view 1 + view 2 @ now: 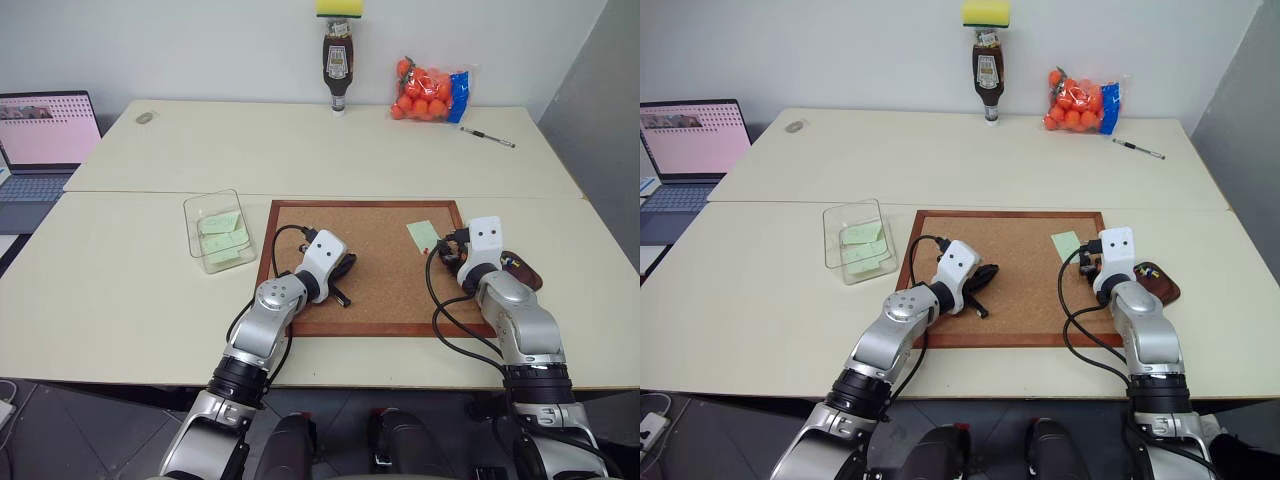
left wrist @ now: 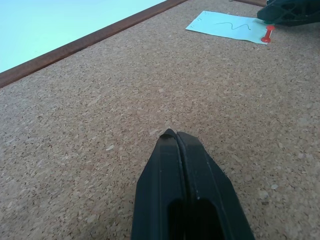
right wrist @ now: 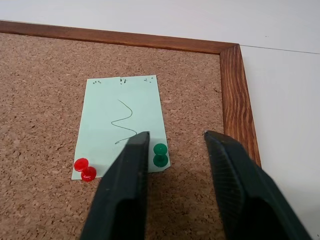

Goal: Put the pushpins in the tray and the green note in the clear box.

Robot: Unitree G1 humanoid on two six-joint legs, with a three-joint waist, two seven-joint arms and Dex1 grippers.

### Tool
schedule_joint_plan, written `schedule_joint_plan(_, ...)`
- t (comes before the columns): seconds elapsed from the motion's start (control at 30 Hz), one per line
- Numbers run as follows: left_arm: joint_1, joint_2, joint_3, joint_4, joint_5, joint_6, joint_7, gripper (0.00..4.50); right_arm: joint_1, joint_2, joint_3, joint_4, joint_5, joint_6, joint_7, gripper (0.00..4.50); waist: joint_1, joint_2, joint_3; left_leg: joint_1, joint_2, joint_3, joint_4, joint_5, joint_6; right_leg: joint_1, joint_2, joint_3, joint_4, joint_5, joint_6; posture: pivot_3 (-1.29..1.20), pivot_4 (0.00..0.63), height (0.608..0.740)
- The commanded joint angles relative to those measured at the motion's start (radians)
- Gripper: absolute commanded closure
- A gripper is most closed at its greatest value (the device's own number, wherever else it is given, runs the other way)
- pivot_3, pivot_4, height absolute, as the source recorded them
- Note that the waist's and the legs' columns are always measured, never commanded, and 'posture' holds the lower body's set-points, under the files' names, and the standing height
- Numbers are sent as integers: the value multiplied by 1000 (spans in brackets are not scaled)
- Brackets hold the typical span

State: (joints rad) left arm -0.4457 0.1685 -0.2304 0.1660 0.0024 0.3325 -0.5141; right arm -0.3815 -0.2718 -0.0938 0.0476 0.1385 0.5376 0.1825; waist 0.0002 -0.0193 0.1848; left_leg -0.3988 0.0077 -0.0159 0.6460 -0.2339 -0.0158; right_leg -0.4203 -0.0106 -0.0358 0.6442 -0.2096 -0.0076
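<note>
Our right gripper stands with its fingers apart around the green pushpin at the corner of the green note on the corkboard; we should close squarely on the head and pull straight out, so the paper stays flat. The left gripper rests closed on the cork; only the head views show the tray and clear box, while the wrist views show the red pushpin.

I see the green note lying flat just ahead of my right fingers, a dark squiggle across it, pinned by a red pushpin and a green pushpin at its near corners. The dark tray with pins sits right of those fingers; the clear box, holding pale green slips, lies left of my left fingers.
</note>
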Motion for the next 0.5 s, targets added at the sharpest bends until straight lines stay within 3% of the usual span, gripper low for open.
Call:
schedule_joint_plan(0.03, 16, 1, -21, 0, 10, 13, -4, 4500, -8, 2, -6, -31, 0, -20, 2, 3755, 0, 0, 0, 0, 0, 0, 0, 0, 0, 0, 0, 0, 0, 0, 0, 0, 150, 740)
schedule_joint_plan(0.17, 14, 0, -22, 4, 10, 12, -4, 4500, -3, 10, -7, -52, 5, -21, 8, 4455, 0, 0, 0, 0, 0, 0, 0, 0, 0, 0, 0, 0, 0, 0, 0, 0, 150, 740)
schedule_joint_plan(0.5, 19, 4, -30, 3, 15, 11, -8, 4500, 53, 67, -7, -211, 18, -25, -22, 4455, -1, 0, 0, 0, 0, 0, 0, 0, 0, -1, 0, 0, 0, 0, 0, 0, 150, 740)
